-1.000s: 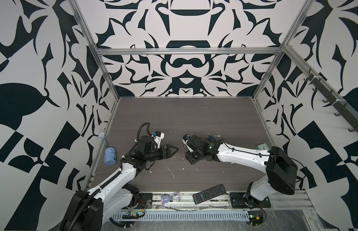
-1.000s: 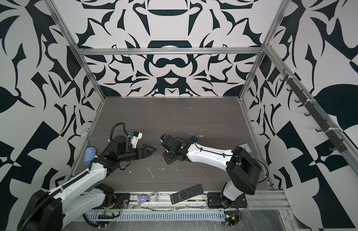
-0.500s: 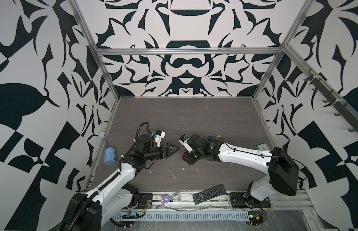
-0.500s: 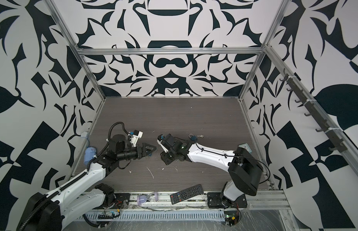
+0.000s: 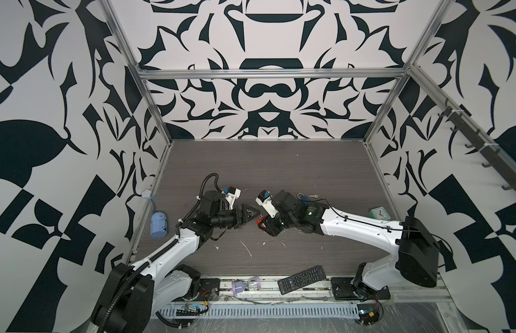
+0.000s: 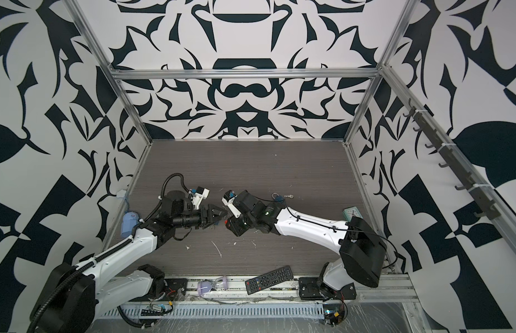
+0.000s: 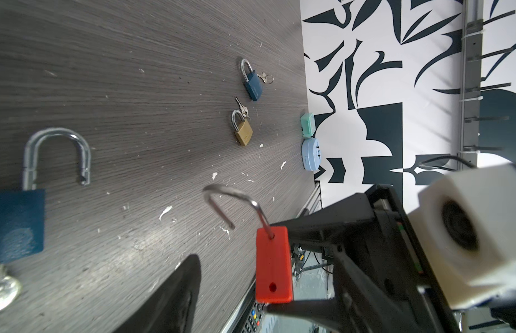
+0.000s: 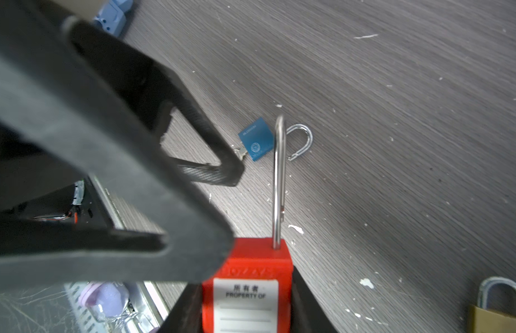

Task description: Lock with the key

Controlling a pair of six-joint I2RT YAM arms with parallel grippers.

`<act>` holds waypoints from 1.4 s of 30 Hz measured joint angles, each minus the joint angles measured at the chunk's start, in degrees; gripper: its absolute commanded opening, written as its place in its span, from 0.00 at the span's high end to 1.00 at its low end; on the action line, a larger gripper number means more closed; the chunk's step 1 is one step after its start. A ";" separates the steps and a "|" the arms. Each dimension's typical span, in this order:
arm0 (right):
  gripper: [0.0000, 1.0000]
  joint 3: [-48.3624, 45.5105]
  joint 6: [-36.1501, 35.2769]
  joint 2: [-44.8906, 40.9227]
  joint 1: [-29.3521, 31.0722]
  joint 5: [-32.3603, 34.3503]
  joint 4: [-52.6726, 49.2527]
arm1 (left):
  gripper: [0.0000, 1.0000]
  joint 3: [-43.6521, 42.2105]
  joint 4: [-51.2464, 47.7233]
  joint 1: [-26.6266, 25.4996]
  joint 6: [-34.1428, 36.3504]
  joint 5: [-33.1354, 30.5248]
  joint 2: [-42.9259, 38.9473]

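In both top views the counter (image 5: 280,161) is a dark, fine-grained wood-look board flecked with white chips. The left gripper (image 5: 252,217) and the right gripper (image 5: 262,226), both matte black and angular on glossy white arms, face each other nose to nose near its middle. Only a sliver of the red padlock (image 5: 259,222) shows at the right gripper's tip, and the left gripper hides whatever lies beneath it. A flat black remote (image 6: 269,279) lies at the front edge by the metal rail.

In the left wrist view the red padlock (image 7: 273,263) is seen end-on: a smooth plastic rectangle with one leg of its thin steel shackle (image 7: 235,203) seated and the other hole empty, the free leg swung aside. The right gripper's fingers (image 7: 323,230) are clamped on its two narrow sides. The blue padlock (image 7: 17,225) lies on the counter, painted body cut off by the frame, chunky chrome shackle open; its key (image 7: 3,288) is a blurred silver bow. One left finger is a dark blur; its partner is another. A brass padlock (image 7: 242,131) lies well beyond, closed.

In the right wrist view the red body carries a white label, cropped below. The left gripper's fingers (image 8: 219,174) stand apart with nothing between them, one tip appearing just beside the key (image 8: 241,154) but well above it.
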 measured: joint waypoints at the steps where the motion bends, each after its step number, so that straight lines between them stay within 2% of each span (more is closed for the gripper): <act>1: 1.00 0.00 0.00 0.02 0.26 -0.07 0.24 | 0.31 0.02 0.39 0.00 -0.09 0.22 0.33; 5: 1.00 0.02 -0.17 0.22 0.81 -0.24 0.44 | 0.37 0.04 2.08 0.00 -0.87 1.57 1.68; 12: 1.00 1.60 -1.11 1.38 1.05 -0.74 0.48 | 0.41 0.04 3.28 0.00 -1.33 3.37 2.03; 17: 1.00 1.86 -1.53 1.53 1.05 -1.36 0.46 | 0.49 0.04 3.65 0.00 -1.40 4.35 2.05; 30: 1.00 2.58 -2.95 1.40 1.05 -1.53 -0.61 | 0.60 0.02 4.22 0.22 -1.27 7.43 1.64; 38: 1.00 2.58 -3.65 -0.11 1.09 -1.44 -1.92 | 0.58 0.02 3.87 0.15 -0.39 8.66 1.49; 42: 1.00 2.73 -4.04 -0.66 1.11 -1.25 -2.49 | 0.46 0.00 2.51 -0.22 0.85 9.38 1.51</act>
